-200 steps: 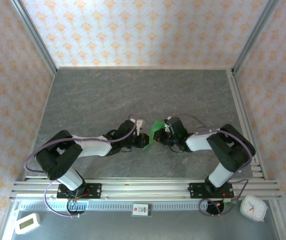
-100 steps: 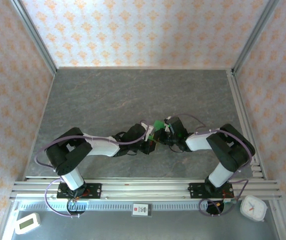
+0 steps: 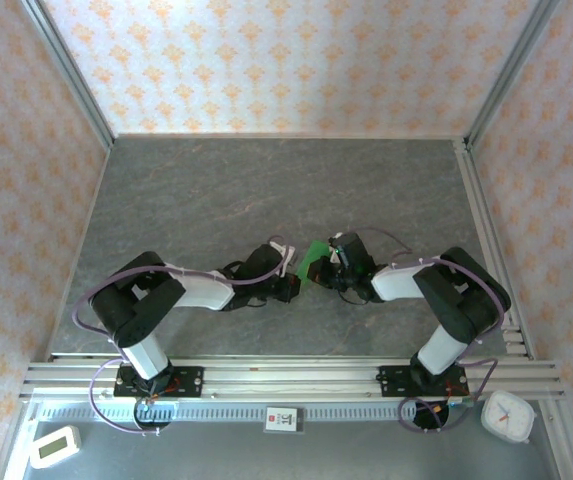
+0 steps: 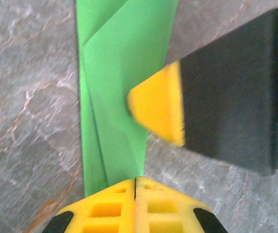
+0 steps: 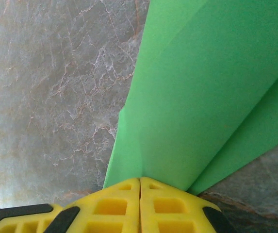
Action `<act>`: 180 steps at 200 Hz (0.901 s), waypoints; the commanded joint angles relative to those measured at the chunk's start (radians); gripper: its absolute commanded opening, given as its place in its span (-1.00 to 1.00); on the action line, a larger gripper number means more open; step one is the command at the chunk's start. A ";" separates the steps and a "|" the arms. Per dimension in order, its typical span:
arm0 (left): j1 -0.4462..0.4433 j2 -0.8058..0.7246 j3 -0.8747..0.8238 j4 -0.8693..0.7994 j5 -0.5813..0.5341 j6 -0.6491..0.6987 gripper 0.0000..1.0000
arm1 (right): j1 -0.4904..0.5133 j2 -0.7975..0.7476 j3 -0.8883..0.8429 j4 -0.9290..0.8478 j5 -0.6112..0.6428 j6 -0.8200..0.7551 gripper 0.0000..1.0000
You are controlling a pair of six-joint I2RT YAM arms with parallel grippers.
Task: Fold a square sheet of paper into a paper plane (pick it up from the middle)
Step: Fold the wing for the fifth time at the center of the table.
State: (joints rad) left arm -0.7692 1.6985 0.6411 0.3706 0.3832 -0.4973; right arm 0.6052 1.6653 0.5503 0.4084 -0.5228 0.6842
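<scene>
Grey marbled tabletop seen from above, boxed in on three sides by orange-patterned wallpaper, with an aluminium rail across the near edge. Far left, below the rail, a small white timer. Left of centre, left gripper reaching inward, yellow pads pressed flat together and apparently pinching the near end of the paper. At table centre, between the two grippers, green paper, no longer a flat square but folded into a narrow layered strip with slanting creases; touching the table or just above it, impossible to tell. Just right of that, right gripper, pads likewise clamped shut on the paper's edge, one yellow fingertip lying against the strip close to the left gripper's pads. Far right, below the rail, a small white clock. Likely hazards: tearing of the thin strip if pulled or twisted between two clamps set so near each other; buckling and a stray crease if pushed together; slipping from the shallow pinch; fingers knocking together in the tight gap. Plenty of bare table behind and to either side, walls well apart; little room toward the rail.
</scene>
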 commanded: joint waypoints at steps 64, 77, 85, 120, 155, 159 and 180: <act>-0.019 -0.112 -0.014 0.021 0.011 -0.025 -1.00 | 0.020 0.108 0.002 -0.058 0.044 0.009 -0.85; -0.040 -0.106 0.008 0.007 0.032 -0.017 -1.00 | 0.020 0.111 0.003 -0.058 0.044 0.009 -0.85; -0.053 -0.097 0.020 0.005 0.044 -0.011 -1.00 | 0.020 0.112 0.004 -0.057 0.044 0.009 -0.85; -0.076 -0.031 0.035 0.021 0.060 -0.007 -1.00 | 0.021 0.116 0.004 -0.056 0.045 0.015 -0.86; -0.061 0.012 0.022 0.039 0.029 -0.011 -1.00 | 0.021 0.115 0.004 -0.060 0.045 0.018 -0.86; -0.056 0.015 0.018 0.047 0.028 -0.014 -1.00 | 0.021 0.114 0.004 -0.060 0.047 0.018 -0.86; -0.031 0.021 -0.006 0.074 0.021 -0.030 -1.00 | 0.021 0.117 0.003 -0.064 0.050 0.017 -0.87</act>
State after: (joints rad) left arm -0.8295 1.7065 0.6598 0.4057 0.4259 -0.5159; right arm 0.6033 1.6711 0.5537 0.4068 -0.5243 0.6994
